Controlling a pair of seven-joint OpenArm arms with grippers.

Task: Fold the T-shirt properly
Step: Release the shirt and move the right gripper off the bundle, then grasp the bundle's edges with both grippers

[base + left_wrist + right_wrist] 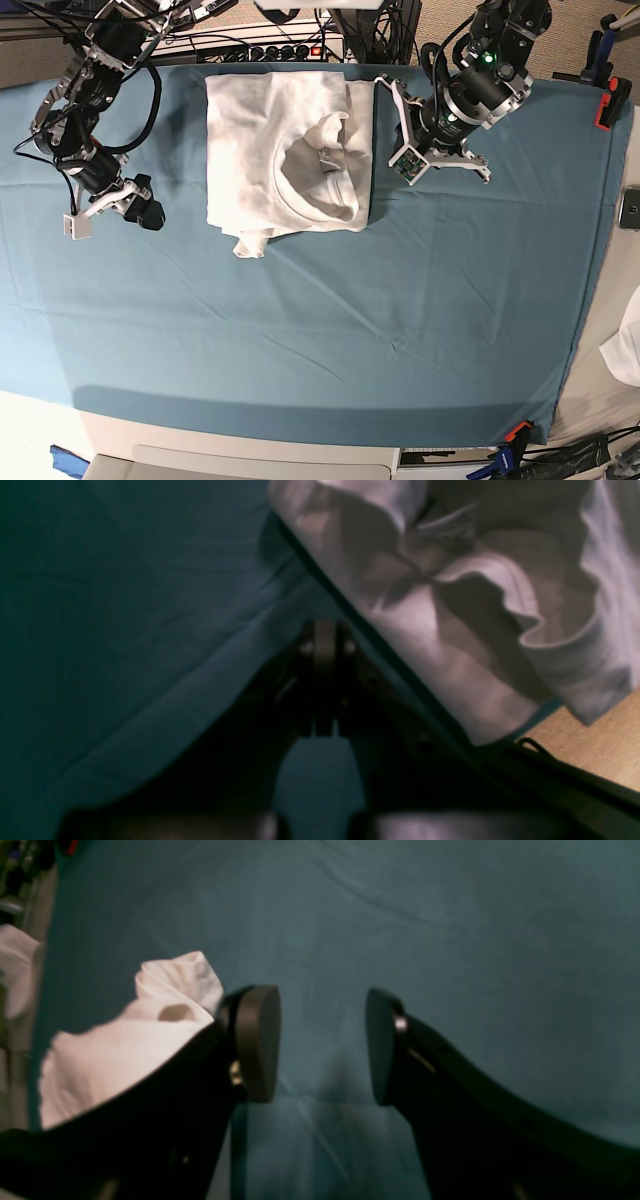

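The T-shirt (285, 150) lies folded into a rough rectangle on the teal table cover (330, 330), toward the far edge of the table, its ribbed round collar (318, 170) facing up and a small corner of cloth sticking out at its near left corner. The right gripper (143, 207) hovers over bare cover well to the left of the shirt as the base view shows it; in its wrist view the two dark round pads (257, 1040) stand wide apart with only teal cloth between them, so the claw is released and carries nothing, and a rumpled edge of the T-shirt (125, 1050) shows beside its left finger. The left gripper (388, 98) sits just beside the shirt's right edge near the far side of the table; in its wrist view the fingers (324, 680) are pressed together, clenched on nothing, with folds of the white T-shirt (450, 605) just to its right and the teal table cover (125, 630) below.
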